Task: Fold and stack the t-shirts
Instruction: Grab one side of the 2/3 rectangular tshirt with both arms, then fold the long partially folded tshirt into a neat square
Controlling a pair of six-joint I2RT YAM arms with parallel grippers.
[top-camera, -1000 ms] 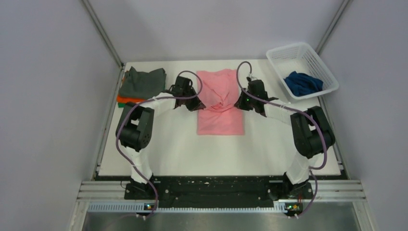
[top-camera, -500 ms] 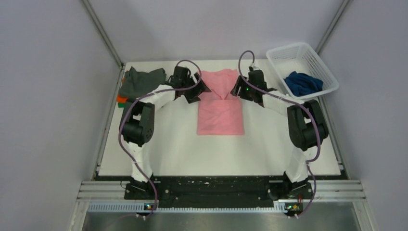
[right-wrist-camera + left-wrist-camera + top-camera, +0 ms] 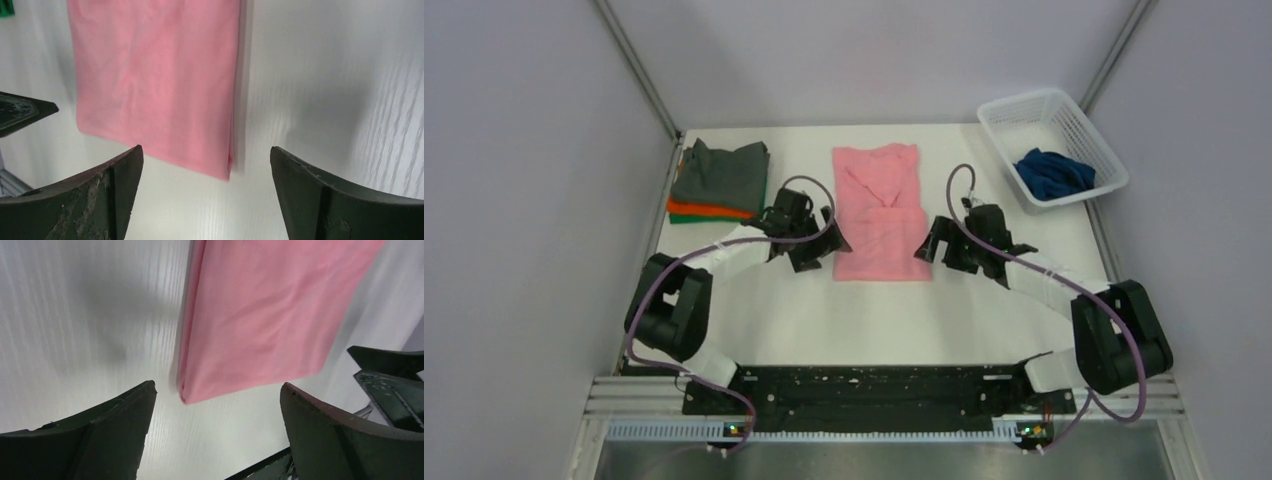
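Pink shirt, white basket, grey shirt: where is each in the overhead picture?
pink t-shirt (image 3: 881, 222): top external view, middle of the folded cloth.
white basket (image 3: 1003, 150): top external view, on its left wall.
dark grey t-shirt (image 3: 721, 175): top external view, middle of its cloth.

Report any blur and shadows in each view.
Top external: sharp and evenly lit, only faint shadows on the table. Left wrist: table grain smeared into streaks, a soft dark shadow left of the pink t-shirt. Right wrist: shirt weave soft, a narrow shadow along its right edge, table grain crisper at far right.
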